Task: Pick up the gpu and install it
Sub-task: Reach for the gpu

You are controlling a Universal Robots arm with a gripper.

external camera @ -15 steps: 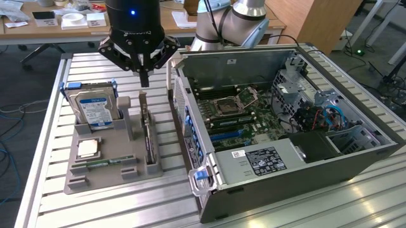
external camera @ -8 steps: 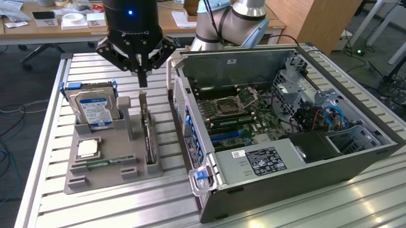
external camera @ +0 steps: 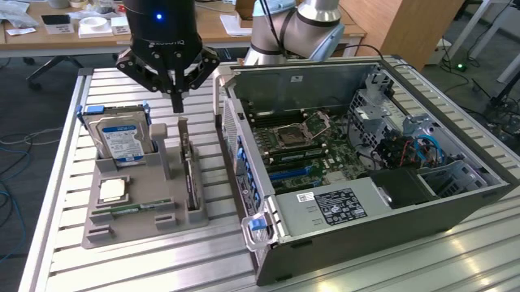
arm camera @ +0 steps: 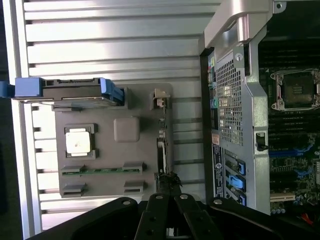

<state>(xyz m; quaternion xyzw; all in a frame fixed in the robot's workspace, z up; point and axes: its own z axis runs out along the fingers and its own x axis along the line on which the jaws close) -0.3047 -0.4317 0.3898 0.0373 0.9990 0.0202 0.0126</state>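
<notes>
Gripper (external camera: 177, 109): fingers pinched together, upper left of exterior view, just above gpu (external camera: 192, 182).
Hard drive (external camera: 122, 139) label: blue-white, writing unreadable.

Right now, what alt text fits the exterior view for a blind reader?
A shut robot claw hangs just above the gpu, standing on edge in a gray tray, between a hard drive and an open computer case.

The scene is brightly and evenly lit. Glare streaks the metal table (external camera: 475, 246) at the exterior view's lower right and whitens its slats in the wrist view. The computer case (external camera: 390, 231) interior is shadowed.
</notes>
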